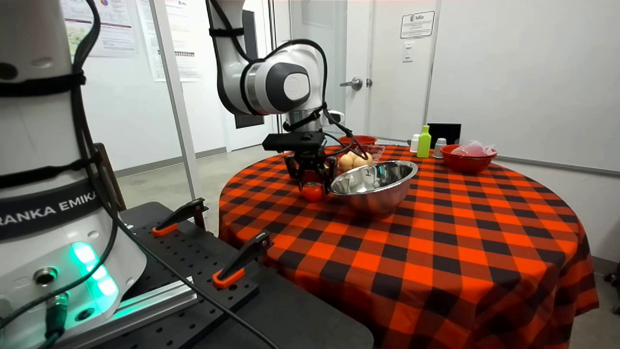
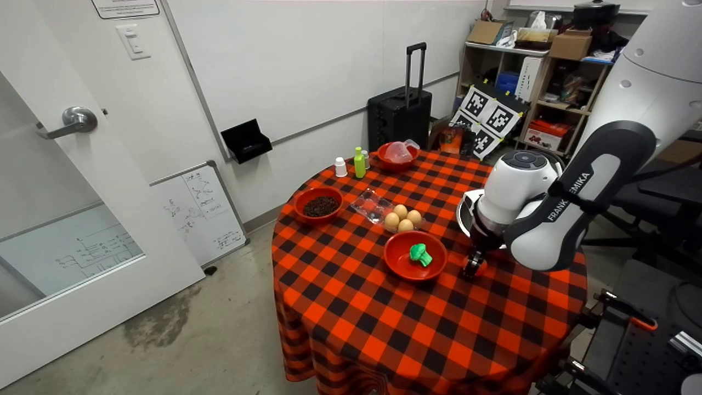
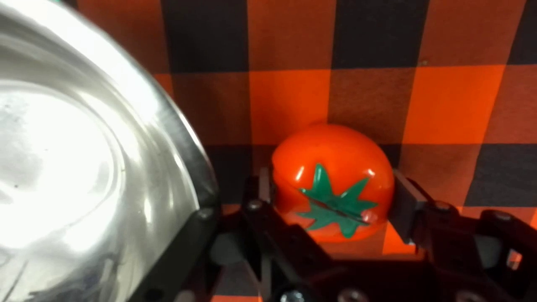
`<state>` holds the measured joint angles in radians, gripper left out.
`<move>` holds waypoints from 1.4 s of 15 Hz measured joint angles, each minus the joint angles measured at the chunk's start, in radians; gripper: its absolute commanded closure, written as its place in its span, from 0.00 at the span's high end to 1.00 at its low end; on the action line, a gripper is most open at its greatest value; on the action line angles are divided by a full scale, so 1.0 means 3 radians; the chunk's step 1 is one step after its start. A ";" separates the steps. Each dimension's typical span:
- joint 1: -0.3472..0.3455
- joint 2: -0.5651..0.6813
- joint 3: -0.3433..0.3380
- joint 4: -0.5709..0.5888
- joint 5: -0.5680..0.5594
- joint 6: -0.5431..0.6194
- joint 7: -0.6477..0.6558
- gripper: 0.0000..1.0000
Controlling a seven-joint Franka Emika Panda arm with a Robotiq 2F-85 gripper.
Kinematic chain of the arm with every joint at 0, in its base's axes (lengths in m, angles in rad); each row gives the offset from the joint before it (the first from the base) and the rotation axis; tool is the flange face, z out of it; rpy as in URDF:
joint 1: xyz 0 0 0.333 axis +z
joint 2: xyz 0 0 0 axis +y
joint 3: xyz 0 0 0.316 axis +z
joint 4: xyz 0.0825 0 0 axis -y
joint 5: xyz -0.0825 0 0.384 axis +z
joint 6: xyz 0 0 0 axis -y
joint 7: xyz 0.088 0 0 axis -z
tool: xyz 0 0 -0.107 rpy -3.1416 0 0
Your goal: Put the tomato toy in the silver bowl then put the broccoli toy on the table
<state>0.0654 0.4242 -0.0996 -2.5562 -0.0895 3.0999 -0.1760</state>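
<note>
In an exterior view the pincer [image 1: 315, 187] reaches down to the table [image 1: 484, 232] and straddles the tomato toy [image 1: 311, 195]. The silver bowl [image 1: 380, 198] stands just beside it, tilted, its rim lower toward the pincer.

In an exterior view the broccoli toy [image 2: 420, 255] lies inside a red bowl [image 2: 397, 260], near the pincer. Four eggs [image 2: 406, 225] sit just beyond that bowl, at one end of a clear carton [image 2: 372, 206]. Farther off are a second red bowl [image 2: 299, 206] holding dark bits [image 2: 321, 207], a white container [image 2: 340, 168], a lime-green bottle [image 2: 359, 165] and a third red bowl [image 2: 391, 166] with clear plastic [image 2: 402, 152] in it. The arm [image 2: 515, 181] hides most of the silver bowl.

In the wrist view the pincer is clamped on the tomato toy, a pad [image 3: 406, 203] against each side, its green leaf [image 3: 335, 203] toward the camera. Part of the pincer overlaps the silver bowl's rim; whether they touch, I cannot tell.
</note>
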 measured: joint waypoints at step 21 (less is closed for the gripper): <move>0.0690 -0.0907 -0.1302 -0.0314 -0.0442 0.0042 0.0322 0.38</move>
<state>0.2725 0.1521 -0.4902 -2.6505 -0.2220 3.1125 -0.0795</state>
